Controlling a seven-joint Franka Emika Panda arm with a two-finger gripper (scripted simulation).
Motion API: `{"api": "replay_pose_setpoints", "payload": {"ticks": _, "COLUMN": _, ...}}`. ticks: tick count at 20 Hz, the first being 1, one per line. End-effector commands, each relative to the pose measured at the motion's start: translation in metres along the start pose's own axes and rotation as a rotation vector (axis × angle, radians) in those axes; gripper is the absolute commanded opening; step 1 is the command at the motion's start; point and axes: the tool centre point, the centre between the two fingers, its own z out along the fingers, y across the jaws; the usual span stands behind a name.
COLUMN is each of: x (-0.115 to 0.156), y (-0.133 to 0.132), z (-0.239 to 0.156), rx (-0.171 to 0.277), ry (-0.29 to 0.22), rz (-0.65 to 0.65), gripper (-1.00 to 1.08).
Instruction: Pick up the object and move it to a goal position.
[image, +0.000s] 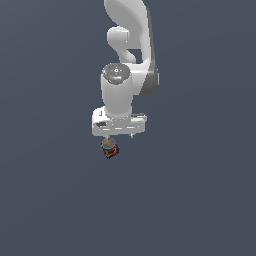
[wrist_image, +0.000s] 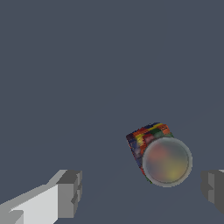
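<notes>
The object (image: 109, 148) is a small jar-shaped cylinder with red, yellow, green and blue patches and a round lid. It stands on the grey floor just below the hand in the exterior view. In the wrist view the jar (wrist_image: 159, 153) lies between the two fingers, nearer one of them, and touches neither. My gripper (wrist_image: 142, 190) is open and empty above the jar. One grey fingertip (wrist_image: 70, 192) is wide apart from the other.
The white arm (image: 127, 60) rises above the hand in the exterior view. The plain grey floor (image: 200, 200) surrounds the jar.
</notes>
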Motion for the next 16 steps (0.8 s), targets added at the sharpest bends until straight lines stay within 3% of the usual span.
{"api": "replay_pose_setpoints", "payload": {"ticks": 1, "x": -0.001, "y": 0.005, "z": 0.005, "rx": 0.002, "ry": 0.002, "rz": -0.04, "gripper": 1.0}}
{"api": "replay_pose_setpoints", "payload": {"ticks": 16, "x": -0.014, "y": 0.04, "z": 0.039, "rx": 0.015, "ry": 0.02, "rz": -0.336, "gripper": 1.0}}
